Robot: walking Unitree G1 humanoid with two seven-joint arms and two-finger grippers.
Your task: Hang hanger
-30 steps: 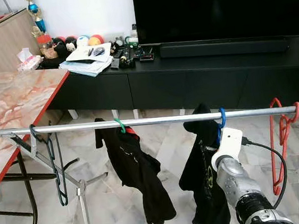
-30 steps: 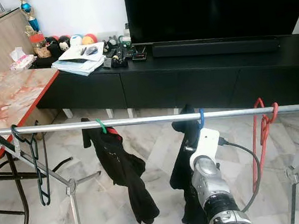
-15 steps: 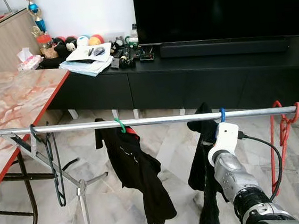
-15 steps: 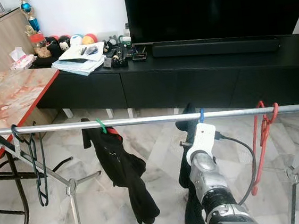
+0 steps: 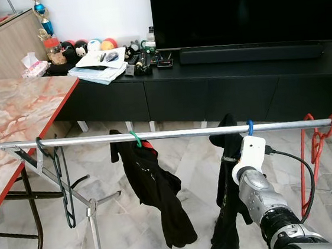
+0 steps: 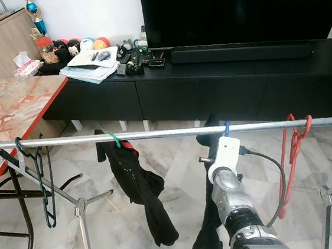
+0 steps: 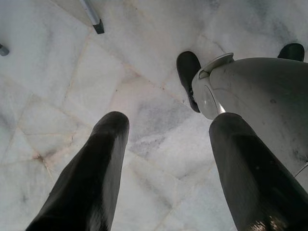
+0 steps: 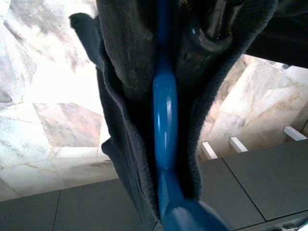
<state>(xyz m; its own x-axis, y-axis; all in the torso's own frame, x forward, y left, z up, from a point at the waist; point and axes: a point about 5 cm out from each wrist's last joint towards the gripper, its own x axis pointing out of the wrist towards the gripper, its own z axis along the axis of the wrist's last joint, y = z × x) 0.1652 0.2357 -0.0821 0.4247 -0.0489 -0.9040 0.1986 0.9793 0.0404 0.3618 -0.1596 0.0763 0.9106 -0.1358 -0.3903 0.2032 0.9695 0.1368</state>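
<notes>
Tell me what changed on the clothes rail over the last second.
The black shirt on the blue hanger swung and turned edge-on, now hanging narrower and lower beside the right arm, whose white wrist stayed just under the rail. The hook stayed on the rail. The green-hanger shirt, red hangers and dark empty hangers kept their places.
</notes>
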